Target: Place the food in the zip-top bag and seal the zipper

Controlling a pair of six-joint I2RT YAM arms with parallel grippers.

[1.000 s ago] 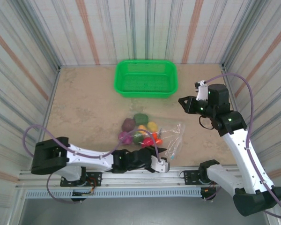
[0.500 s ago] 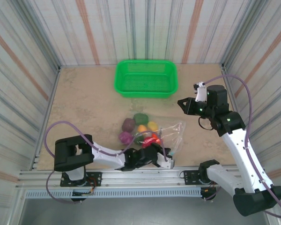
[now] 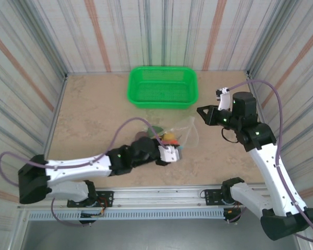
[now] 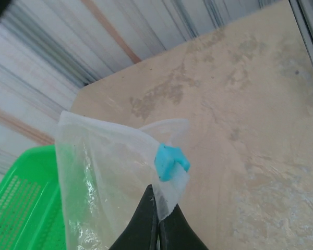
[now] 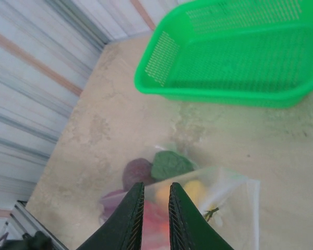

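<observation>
Mid-table, left gripper (image 4: pixel 157 200): mine, clamped on zip-top bag (image 4: pixel 104 172) edge.
Bag: clear, floppy, crinkled film.
Right gripper (image 5: pixel 156 190): mine, narrow gap, empty.

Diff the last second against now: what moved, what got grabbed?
The left gripper shut on the edge of the zip-top bag beside the blue slider. Its arm then swung forward, dragging the bag up and back over the food. Unchanged: right gripper hovering empty, green basket in place.
</observation>
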